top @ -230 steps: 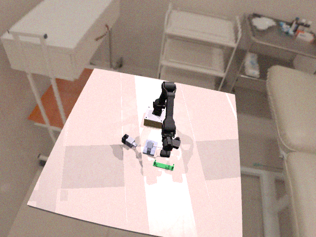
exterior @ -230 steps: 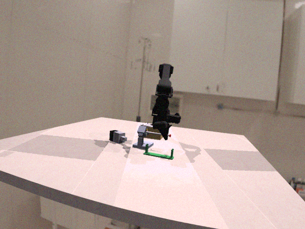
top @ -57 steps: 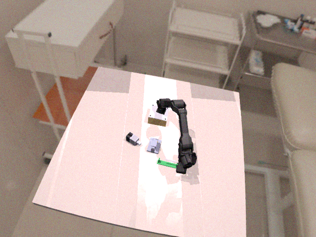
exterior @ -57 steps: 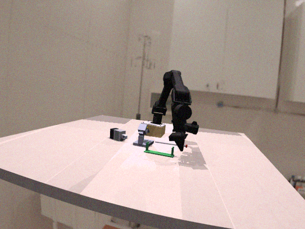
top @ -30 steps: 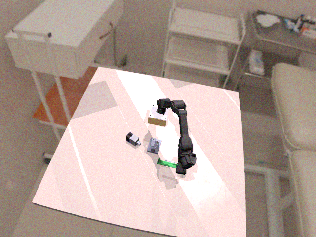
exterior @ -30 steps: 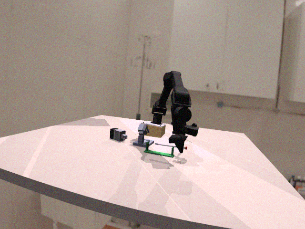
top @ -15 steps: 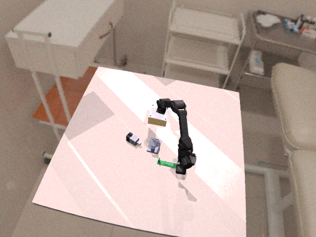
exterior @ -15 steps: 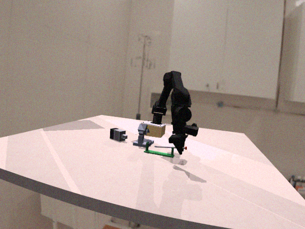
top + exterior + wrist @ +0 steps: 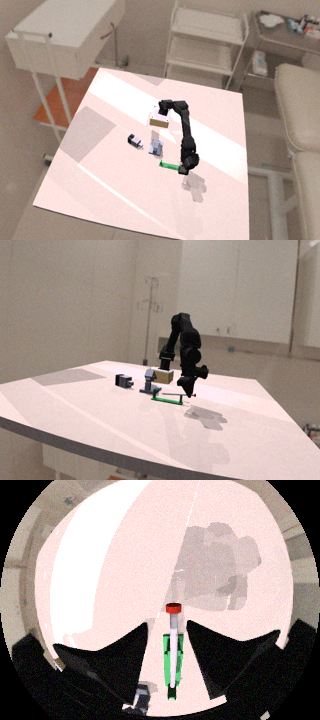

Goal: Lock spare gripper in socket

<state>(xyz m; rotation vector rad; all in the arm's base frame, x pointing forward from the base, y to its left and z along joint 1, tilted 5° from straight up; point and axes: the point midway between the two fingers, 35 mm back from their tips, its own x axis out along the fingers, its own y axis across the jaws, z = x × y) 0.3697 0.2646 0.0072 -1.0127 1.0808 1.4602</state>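
1. The gripper (image 9: 189, 394) points down at the centre of the exterior view; its fingers stand parted on either side of the lock pin (image 9: 174, 640), holding nothing.
2. The lock pin, grey with a red head (image 9: 194, 395), lies tilted over the green cradle (image 9: 166, 400); the head sits just right of the fingertips.
3. The grey mount (image 9: 149, 382) stands left of the cradle, near it; its socket is too small to judge.
4. The spare gripper (image 9: 124, 381) lies further left on the table (image 9: 77, 420), apart from the mount.
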